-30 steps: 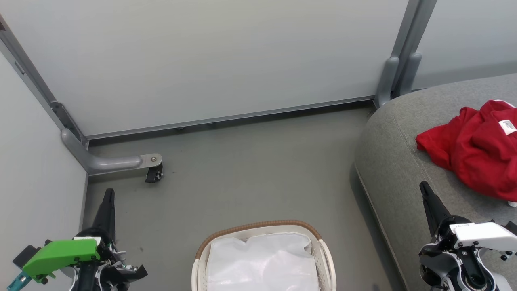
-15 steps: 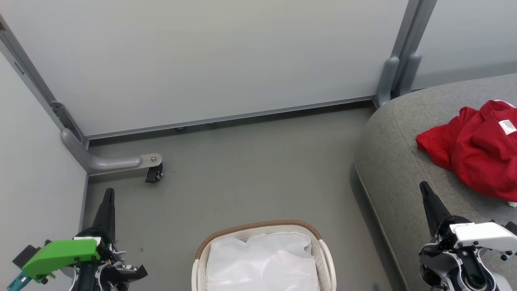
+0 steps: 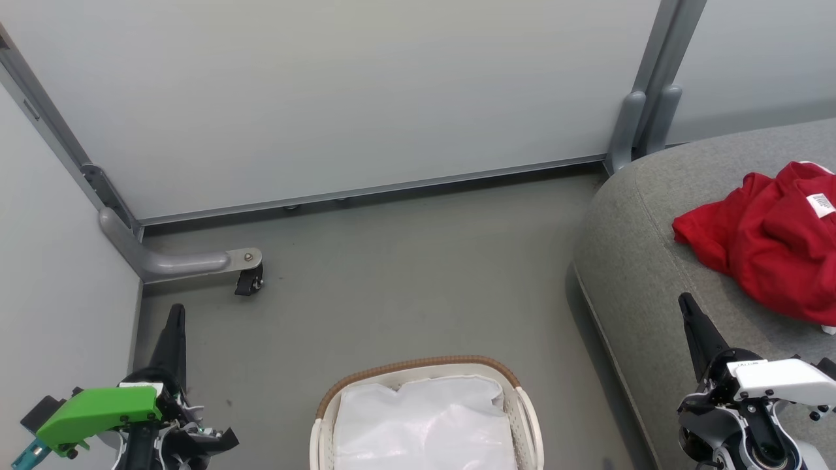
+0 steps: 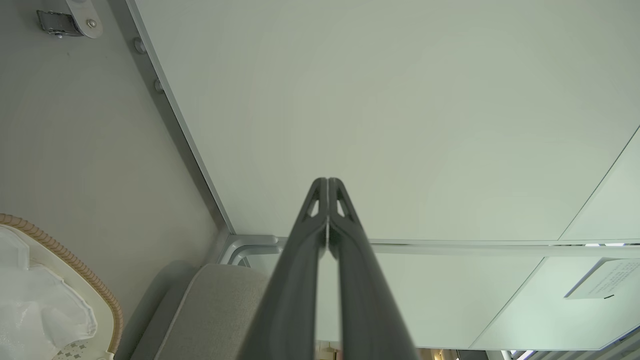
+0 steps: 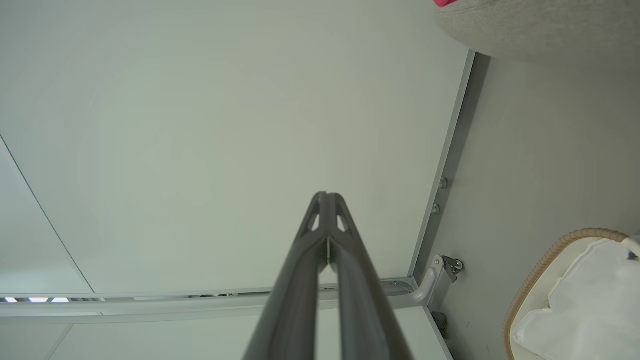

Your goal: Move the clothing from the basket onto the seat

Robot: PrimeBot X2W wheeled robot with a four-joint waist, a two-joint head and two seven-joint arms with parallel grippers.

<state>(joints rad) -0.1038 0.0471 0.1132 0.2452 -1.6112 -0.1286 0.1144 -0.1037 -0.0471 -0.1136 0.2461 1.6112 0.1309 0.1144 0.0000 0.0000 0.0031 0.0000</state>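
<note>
Left of the oval cream perforated plastic basket [image 3: 418, 364] with its brown woven rim, the left tool [image 3: 175, 312] hangs over the grey floor [image 3: 405, 274]. Its two long dark fingers are clenched together with nothing between them, and they point away from the robot toward the pale wall panel [image 3: 326, 98]. Farther out from the basket on that side, a grey metal panel foot with a small black caster [image 3: 247, 281] juts onto the floor. A broad open stretch of floor lies between that foot, the panel's lower edge and the basket's far rim.

The basket holds a crumpled white cloth liner [image 3: 424, 418], and its near part is cut off by the bottom of the head view. Right of the basket, a narrower strip of floor parts it from the rounded, stitched edge of the large light grey fabric seat [image 3: 633, 261].

The bright red soft clothing [image 3: 771, 241] lies on the seat, well apart from the basket. It is a crumpled heap with a small white tag [image 3: 821, 203] facing up. Its long axis runs roughly from the seat's far side to its near side, and one rounded lobe points back toward the basket. The right side of the heap is cut off by the picture. The right tool [image 3: 686, 301] hovers over the seat's edge, near the heap, with its fingers pressed together and empty.
</note>
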